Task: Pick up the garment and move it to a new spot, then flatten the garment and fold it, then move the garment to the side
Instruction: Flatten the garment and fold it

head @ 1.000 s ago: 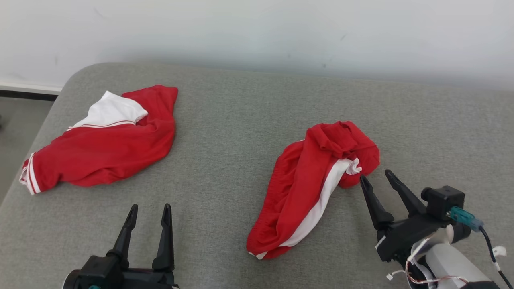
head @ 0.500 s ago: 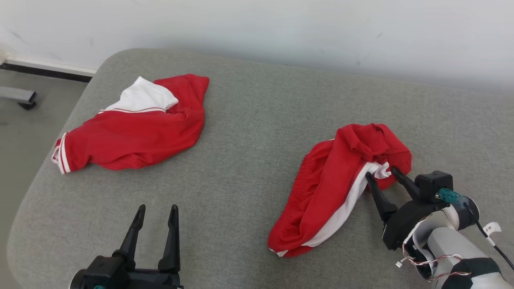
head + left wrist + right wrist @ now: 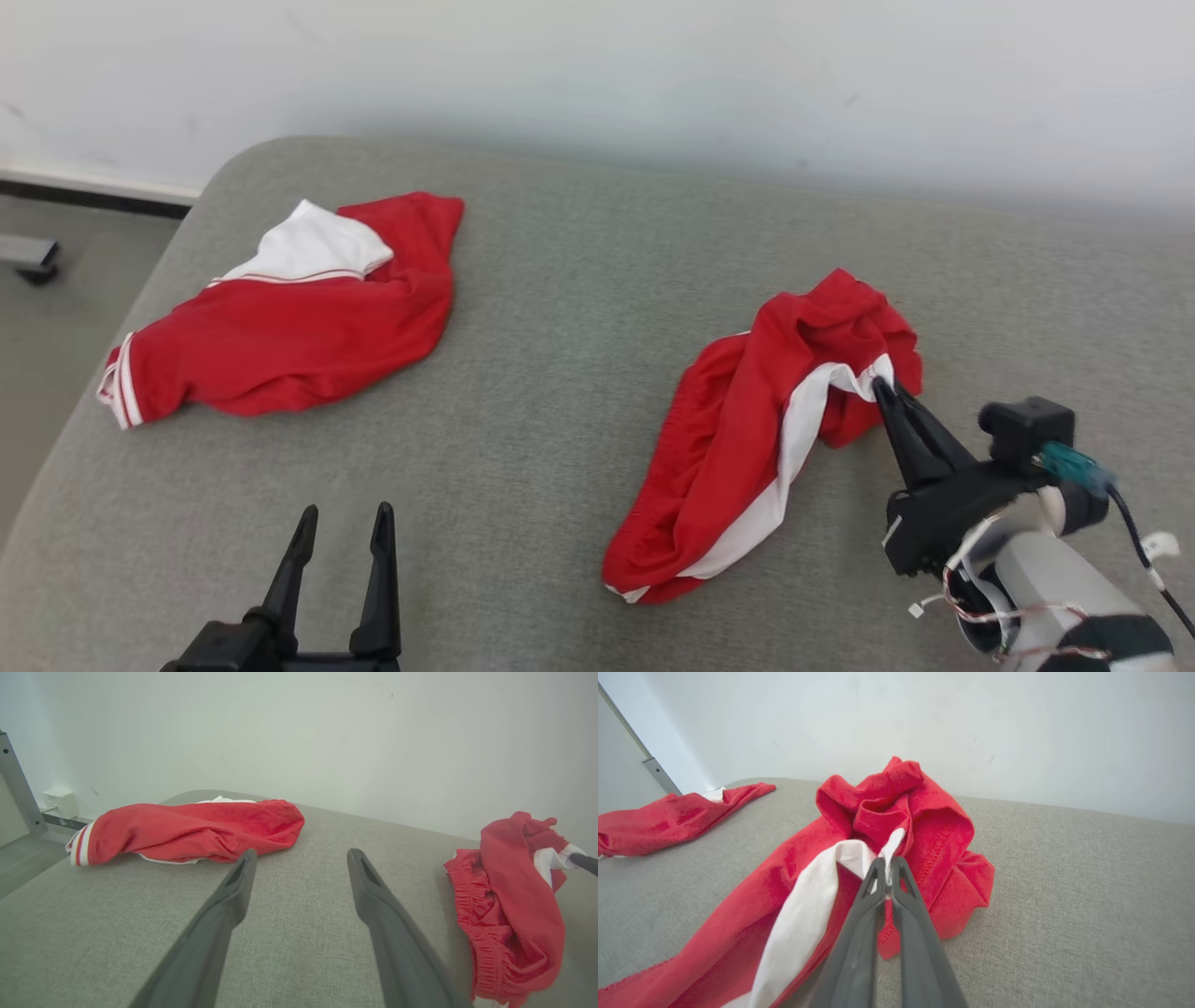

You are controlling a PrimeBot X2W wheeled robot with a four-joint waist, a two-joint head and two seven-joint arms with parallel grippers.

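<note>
head view: the crumpled garment (image 3: 738,448) lies in a heap on the right side of the grey cushion (image 3: 579,308), and the right gripper (image 3: 883,388) is pinched together on the tip of its white stripe (image 3: 803,420), at the end nearer the wall. the left gripper (image 3: 344,511) rests low at the near edge, fingers apart and empty. a second red garment (image 3: 280,327) is spread well apart on the left.

left wrist view: between the parted fingers of the left gripper (image 3: 301,854) lies bare cushion (image 3: 299,896). the garment (image 3: 509,896) sits off to the right, its gathered waistband facing the camera.

right wrist view: the right gripper (image 3: 888,862) clamps a thin fold of white cloth where it meets the bunched red folds of the garment (image 3: 924,821).

the cloth looks light, limp and slightly slick. it would likely sag and trail from a single pinch, and so thin a bite may slip. a hem corner or the elastic waistband seems a firmer hold, with the free gripper taking a second point to spread it flat.
</note>
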